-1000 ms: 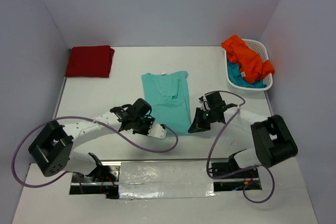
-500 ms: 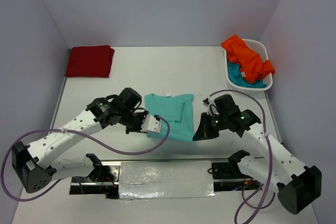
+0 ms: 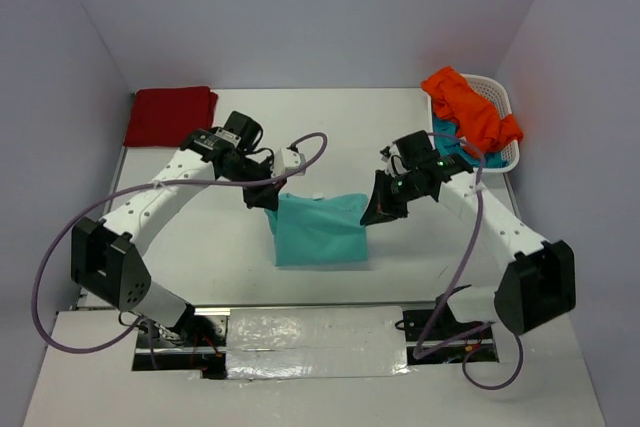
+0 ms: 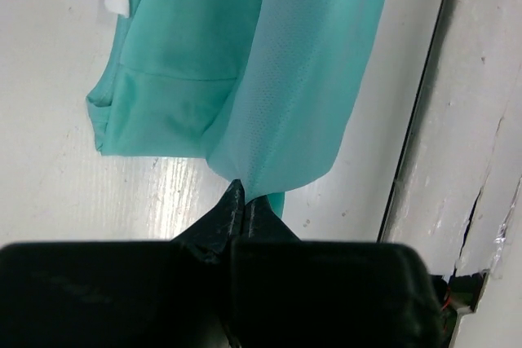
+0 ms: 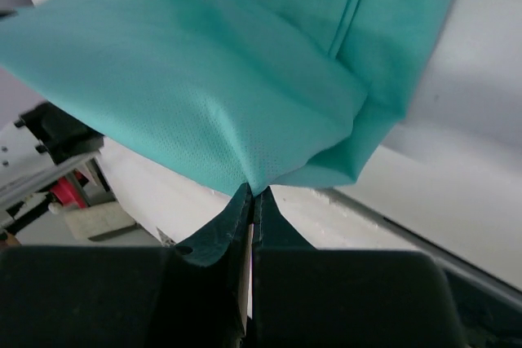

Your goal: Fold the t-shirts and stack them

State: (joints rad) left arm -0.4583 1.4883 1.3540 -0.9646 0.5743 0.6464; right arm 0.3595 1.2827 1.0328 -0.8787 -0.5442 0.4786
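Note:
The mint-aqua t-shirt (image 3: 320, 230) hangs above the table's middle, pinched at both upper corners. My left gripper (image 3: 271, 198) is shut on its left corner, and in the left wrist view the cloth (image 4: 269, 71) drapes from the closed tips (image 4: 244, 195). My right gripper (image 3: 374, 209) is shut on the right corner; the shirt (image 5: 212, 79) spreads up from its tips (image 5: 253, 193). A folded dark red t-shirt (image 3: 171, 116) lies at the back left. An orange t-shirt (image 3: 470, 112) and a teal-blue one (image 3: 468, 149) sit in the basket.
The white mesh basket (image 3: 505, 107) stands at the back right against the wall. Grey walls close in the table on three sides. A purple cable (image 3: 300, 152) loops from the left arm above the shirt.
Both grippers have lifted the mint-aqua shirt's near edge off the table and carried it up and back. The shirt now hangs between them instead of lying flat.

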